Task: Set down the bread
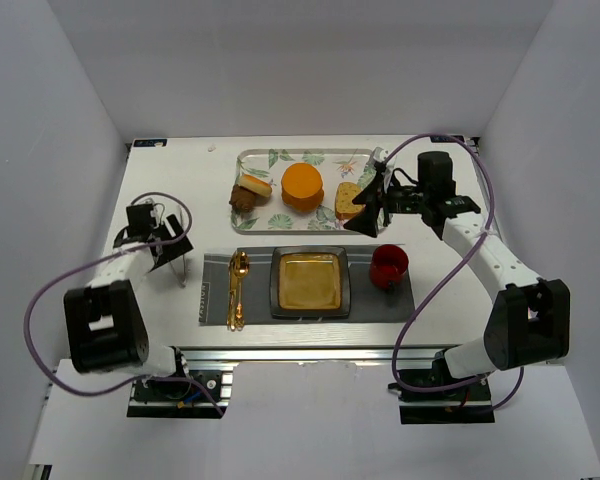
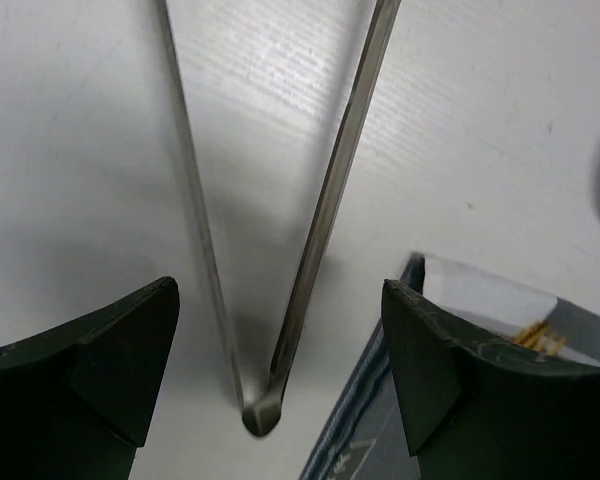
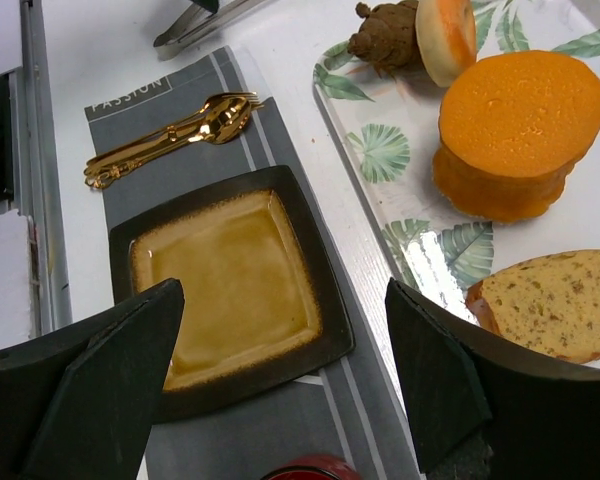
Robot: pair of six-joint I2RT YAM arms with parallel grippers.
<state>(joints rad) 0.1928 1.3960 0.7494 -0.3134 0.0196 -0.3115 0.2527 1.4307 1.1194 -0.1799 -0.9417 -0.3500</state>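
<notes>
Brown bread (image 3: 555, 300) lies beside a finger of the right gripper (image 3: 280, 310), which is wide open and empty. Tongs (image 2: 325, 230) lie loose between the fingers of the left gripper (image 2: 280, 300), open too.

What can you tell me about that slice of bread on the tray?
The bread slice is pale tan with dark flecks and a browner crust. It lies flat, cut face up, at the right end of the leaf-printed tray, beside an orange round block but apart from it. Nothing grips it.
</notes>
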